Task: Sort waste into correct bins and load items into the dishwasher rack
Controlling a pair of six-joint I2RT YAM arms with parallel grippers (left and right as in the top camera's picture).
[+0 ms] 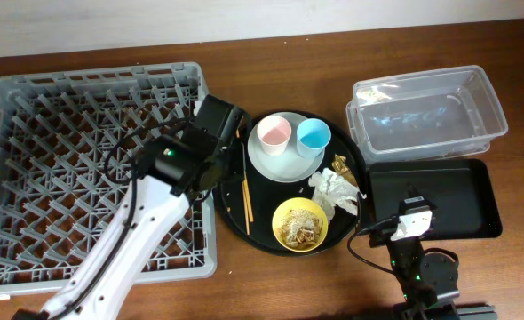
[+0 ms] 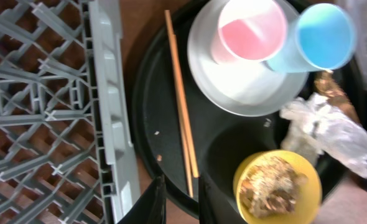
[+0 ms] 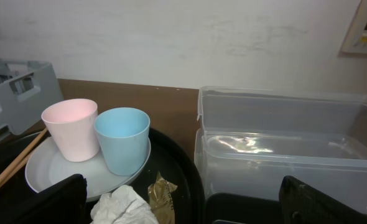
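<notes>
Brown wood of the table (image 1: 280, 49) shows around everything. Two chopsticks (image 2: 180, 93) lie side by side on the left part of the round black tray (image 2: 147, 124). They run from the top of the left wrist frame down to its lower middle, just beside the rim of the dishwasher rack (image 2: 109, 124). My left hand (image 2: 181, 202) hovers high beside their upper part, fingers a little apart and gripping nothing.

I judge the step in hand to be picking up the chopsticks for the rack, which holds nothing that I can see. The next move calls for a descent that brings both thin sticks between the fingers, then a firm close. If held near an end, they may pivot or splay.

Further right on the round tray sits the plate (image 2: 246, 99), carrying the pink cup (image 2: 252, 28) and the blue cup (image 2: 323, 34). Below them are the yellow bowl (image 2: 308, 171) of food scraps (image 2: 270, 186), the napkin (image 2: 333, 130) and the wrapper (image 2: 333, 87).

My right hand (image 3: 190, 202), fingers spread wide and empty, waits at the lower right of the overhead frame, over the shallow black tray (image 1: 457, 196). The clear tub (image 1: 426, 111) sits above that.
</notes>
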